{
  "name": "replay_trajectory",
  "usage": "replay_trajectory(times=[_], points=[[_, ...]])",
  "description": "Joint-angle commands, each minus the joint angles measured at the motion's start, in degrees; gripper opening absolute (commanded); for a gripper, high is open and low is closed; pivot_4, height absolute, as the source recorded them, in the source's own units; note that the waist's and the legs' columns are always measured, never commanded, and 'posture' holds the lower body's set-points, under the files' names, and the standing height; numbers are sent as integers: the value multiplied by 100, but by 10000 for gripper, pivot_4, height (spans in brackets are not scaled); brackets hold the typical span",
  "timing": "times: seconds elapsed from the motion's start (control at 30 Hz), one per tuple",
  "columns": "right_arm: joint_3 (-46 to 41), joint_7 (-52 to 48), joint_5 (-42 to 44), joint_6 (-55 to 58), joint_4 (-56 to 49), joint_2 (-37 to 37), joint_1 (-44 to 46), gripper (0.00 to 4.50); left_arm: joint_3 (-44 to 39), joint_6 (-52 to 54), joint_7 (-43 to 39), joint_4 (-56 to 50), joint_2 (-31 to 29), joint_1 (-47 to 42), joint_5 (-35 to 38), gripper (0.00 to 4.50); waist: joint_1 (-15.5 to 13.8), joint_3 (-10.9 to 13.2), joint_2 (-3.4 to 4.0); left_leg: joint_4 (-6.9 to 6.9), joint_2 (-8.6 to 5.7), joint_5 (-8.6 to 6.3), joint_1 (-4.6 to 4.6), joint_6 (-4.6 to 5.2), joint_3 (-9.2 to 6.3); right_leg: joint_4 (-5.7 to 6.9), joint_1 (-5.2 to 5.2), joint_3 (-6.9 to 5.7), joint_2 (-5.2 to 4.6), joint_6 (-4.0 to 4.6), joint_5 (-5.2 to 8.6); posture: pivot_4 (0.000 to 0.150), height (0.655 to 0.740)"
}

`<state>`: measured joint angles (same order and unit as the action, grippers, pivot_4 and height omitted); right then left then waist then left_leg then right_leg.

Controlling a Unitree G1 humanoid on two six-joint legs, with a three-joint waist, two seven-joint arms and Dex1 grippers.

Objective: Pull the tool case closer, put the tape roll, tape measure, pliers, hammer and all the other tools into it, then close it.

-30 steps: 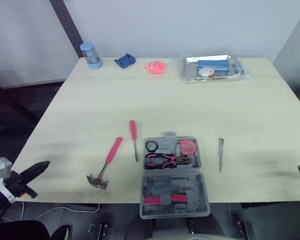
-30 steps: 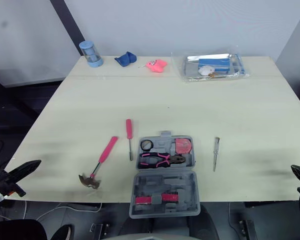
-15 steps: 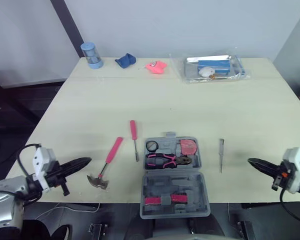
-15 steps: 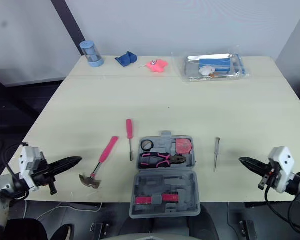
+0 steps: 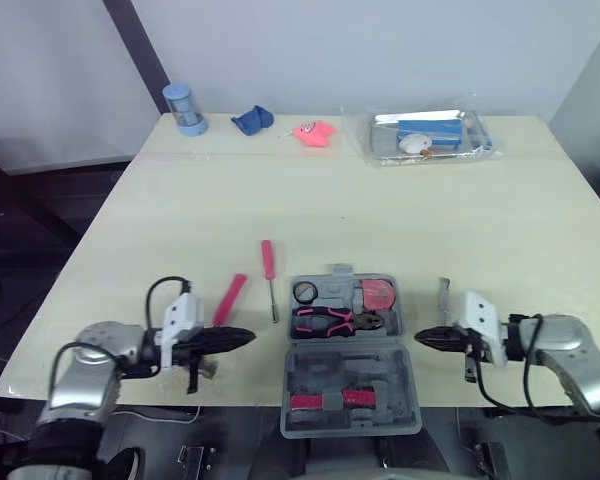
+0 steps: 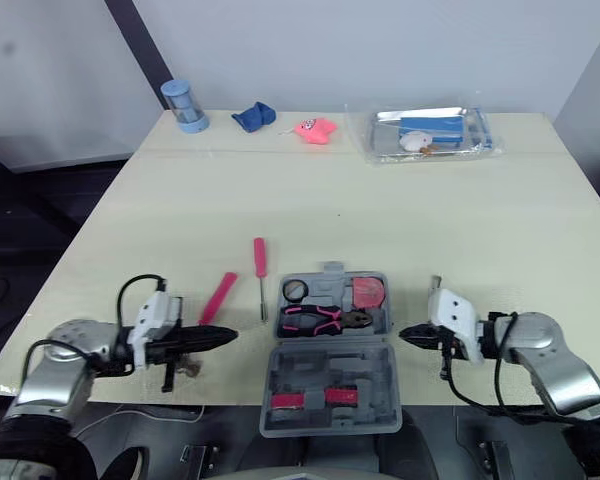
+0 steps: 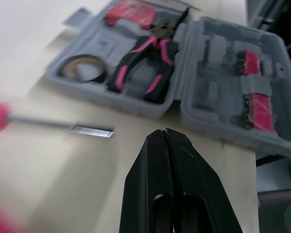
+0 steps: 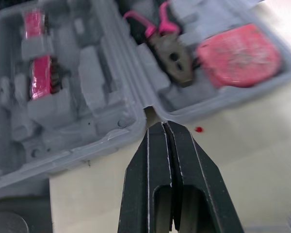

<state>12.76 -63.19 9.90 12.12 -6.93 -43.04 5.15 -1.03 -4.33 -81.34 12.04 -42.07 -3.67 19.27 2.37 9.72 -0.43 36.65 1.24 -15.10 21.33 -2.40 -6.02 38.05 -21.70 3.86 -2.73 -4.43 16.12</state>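
Observation:
The grey tool case [image 5: 382, 366] lies open at the table's front edge, its near half overhanging. In its far half sit the black tape roll [image 5: 303, 292], the pink-handled pliers [image 5: 325, 321] and the pink tape measure [image 5: 377, 294]. The hammer's pink handle [image 5: 228, 298] lies left of the case, its head hidden under my left arm. A pink screwdriver [image 5: 268, 265] lies beside it. A small grey screwdriver [image 5: 443, 295] lies right of the case. My left gripper [image 5: 242, 338] is shut, pointing at the case's left side. My right gripper [image 5: 423, 341] is shut, just off its right side.
Along the table's far edge stand a blue cylinder [image 5: 183, 108], a blue cloth [image 5: 251, 121], a pink toy [image 5: 312, 133] and a clear bag of items [image 5: 425, 135]. The wide middle of the table [image 5: 380, 215] is bare wood.
Both arms have swung in from the table's outer corners toward the case. The left gripper now covers the hammer head; the right gripper has reached the case's right side.

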Motion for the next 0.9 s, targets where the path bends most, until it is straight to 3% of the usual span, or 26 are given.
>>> replay_trajectory(times=[0.03,0.9], points=[[160,65,-292,-261,194,80,173,0,126,-116,-2,37,28,-90,-109,347,2,0,0,0,0,0,1,0,-1,0,-1,-1,0,0,0,1500,7400],[448,247,-704,-237,398,413,436,0,873,-539,234,619,351,-527,-807,347,7,0,0,1,0,0,2,0,-8,3,0,-7,0,1,-1,1500,7400]])
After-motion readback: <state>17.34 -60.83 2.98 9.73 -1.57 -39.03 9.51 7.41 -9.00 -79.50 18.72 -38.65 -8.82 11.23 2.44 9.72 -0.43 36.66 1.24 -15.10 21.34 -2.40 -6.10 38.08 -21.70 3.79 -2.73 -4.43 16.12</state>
